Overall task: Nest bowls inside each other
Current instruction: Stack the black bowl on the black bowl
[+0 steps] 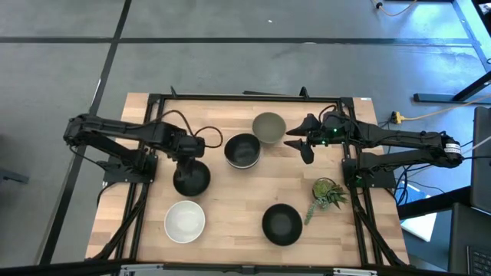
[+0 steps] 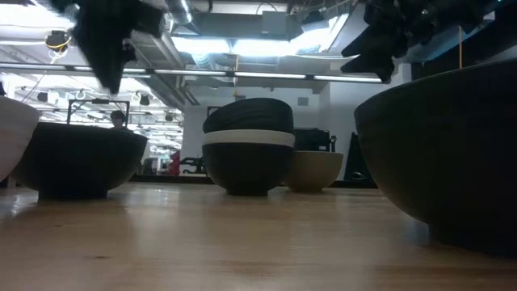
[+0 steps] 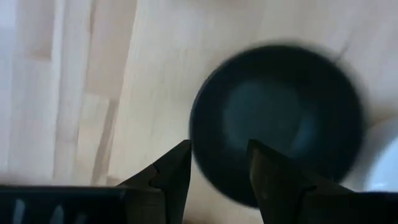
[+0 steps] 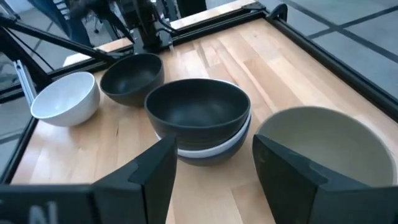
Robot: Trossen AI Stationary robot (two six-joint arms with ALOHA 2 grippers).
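Glossy black, one bowl [image 1: 191, 179] sits directly under the left claw [image 1: 189, 157], which hangs above its rim with fingers [image 3: 171, 177] apart and nothing between them; the left arm reaches in from the worktop's [image 1: 238, 201] left edge, its wrist bent so the claw points straight down. The right claw [image 1: 300, 146] hovers beside the grey-green bowl [image 1: 269, 127] near the far edge, fingers [image 4: 152, 174] spread and empty, the right arm stretched in level from the right side. Through that claw's gap the stack of bowls [image 4: 199, 118] shows ahead, a black bowl nested on a white one over another dark bowl, with the grey-green bowl just to one side. The stack stands mid-worktop, just beside the grey-green bowl, between the two claws. A white bowl [image 1: 185, 221] lies at the near left, close to the black bowl under the left claw. Another black bowl [image 1: 281, 224] rests near the front, beside a small green plant sprig [image 1: 328, 193].
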